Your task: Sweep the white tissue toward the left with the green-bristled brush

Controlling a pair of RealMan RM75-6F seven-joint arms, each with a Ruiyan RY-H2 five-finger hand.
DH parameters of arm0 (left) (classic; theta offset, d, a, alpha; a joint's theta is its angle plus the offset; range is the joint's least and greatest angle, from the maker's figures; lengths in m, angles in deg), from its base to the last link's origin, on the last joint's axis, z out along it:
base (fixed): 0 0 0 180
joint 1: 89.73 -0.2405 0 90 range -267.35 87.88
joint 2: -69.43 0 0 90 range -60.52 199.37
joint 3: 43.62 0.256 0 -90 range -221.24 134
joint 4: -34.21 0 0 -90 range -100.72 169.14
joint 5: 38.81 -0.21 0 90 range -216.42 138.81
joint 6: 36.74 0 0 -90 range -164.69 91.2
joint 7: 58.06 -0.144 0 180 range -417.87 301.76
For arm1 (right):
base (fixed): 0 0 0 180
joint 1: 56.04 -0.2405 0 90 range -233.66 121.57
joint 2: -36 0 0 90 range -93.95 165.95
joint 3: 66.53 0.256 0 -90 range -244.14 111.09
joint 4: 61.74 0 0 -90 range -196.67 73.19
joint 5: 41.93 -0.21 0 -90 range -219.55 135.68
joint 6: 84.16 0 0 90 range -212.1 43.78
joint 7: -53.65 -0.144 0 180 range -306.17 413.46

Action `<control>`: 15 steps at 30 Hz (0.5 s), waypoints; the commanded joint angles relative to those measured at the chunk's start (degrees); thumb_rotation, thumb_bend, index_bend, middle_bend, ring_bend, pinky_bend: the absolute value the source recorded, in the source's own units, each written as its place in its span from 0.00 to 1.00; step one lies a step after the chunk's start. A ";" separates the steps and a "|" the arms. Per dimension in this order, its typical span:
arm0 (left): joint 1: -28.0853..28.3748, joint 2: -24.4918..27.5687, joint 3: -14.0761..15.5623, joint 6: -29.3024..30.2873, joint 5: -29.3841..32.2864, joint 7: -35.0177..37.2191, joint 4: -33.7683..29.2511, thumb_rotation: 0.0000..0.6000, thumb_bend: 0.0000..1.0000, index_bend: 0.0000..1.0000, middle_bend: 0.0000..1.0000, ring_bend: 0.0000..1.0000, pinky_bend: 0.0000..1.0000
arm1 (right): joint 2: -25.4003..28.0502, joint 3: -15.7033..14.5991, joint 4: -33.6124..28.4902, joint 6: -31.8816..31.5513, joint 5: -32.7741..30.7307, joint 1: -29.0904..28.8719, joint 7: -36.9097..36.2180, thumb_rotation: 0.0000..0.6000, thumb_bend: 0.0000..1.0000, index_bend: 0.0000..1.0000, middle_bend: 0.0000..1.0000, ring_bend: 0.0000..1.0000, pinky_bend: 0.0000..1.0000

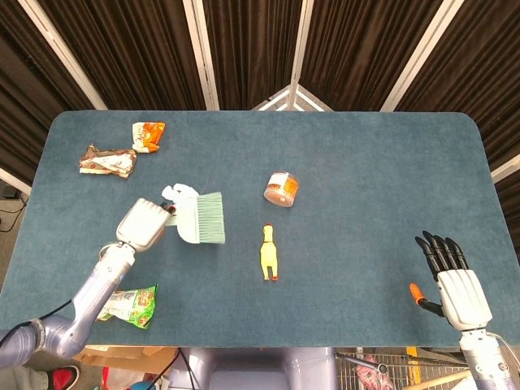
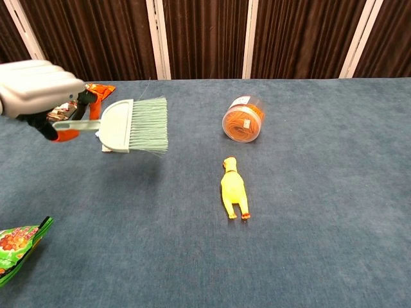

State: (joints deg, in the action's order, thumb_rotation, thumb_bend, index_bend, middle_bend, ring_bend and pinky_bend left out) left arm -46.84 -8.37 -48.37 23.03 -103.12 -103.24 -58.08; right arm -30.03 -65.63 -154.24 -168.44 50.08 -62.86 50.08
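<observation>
Head view: left hand (image 1: 143, 223) grips the brush (image 1: 201, 218), bristles rightward over the tissue (image 1: 179, 192), left of the worktop's middle.

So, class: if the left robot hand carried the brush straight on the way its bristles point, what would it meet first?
The left robot hand holds the brush with its bristles pointing right. Probably the orange jar or rubber chicken; height is unclear, so it may pass over both.

Dark curtains (image 1: 252, 49), seemingly pleated, white posts (image 1: 203, 53).
</observation>
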 commanded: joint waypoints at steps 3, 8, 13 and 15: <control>7.35 2.47 -3.49 -5.74 10.66 -11.96 -0.12 1.00 0.82 0.74 0.88 1.00 1.00 | 0.17 0.10 -0.15 0.19 -0.40 -0.01 -0.72 1.00 0.34 0.00 0.00 0.00 0.00; 15.56 3.08 -3.80 -9.27 25.71 -25.33 1.18 1.00 0.81 0.74 0.89 1.00 1.00 | 0.33 0.29 -0.32 0.56 -0.96 -0.11 -1.81 1.00 0.34 0.00 0.00 0.00 0.00; 21.98 0.43 -2.54 -8.90 33.29 -33.26 5.56 1.00 0.81 0.74 0.89 1.00 1.00 | 0.76 0.44 -0.77 0.92 -1.45 -0.21 -3.04 1.00 0.34 0.00 0.00 0.00 0.00; 23.67 -1.13 -2.04 -9.11 35.39 -34.68 7.76 1.00 0.81 0.74 0.90 1.00 1.00 | 0.83 0.48 -0.88 1.08 -1.63 -0.25 -3.40 1.00 0.34 0.00 0.00 0.00 0.00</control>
State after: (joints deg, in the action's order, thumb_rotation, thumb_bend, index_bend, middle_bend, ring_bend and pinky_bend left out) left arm -26.12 -7.59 -51.04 14.73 -70.93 -135.37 -53.29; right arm -29.23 -65.17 -155.08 -167.40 48.50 -63.09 46.73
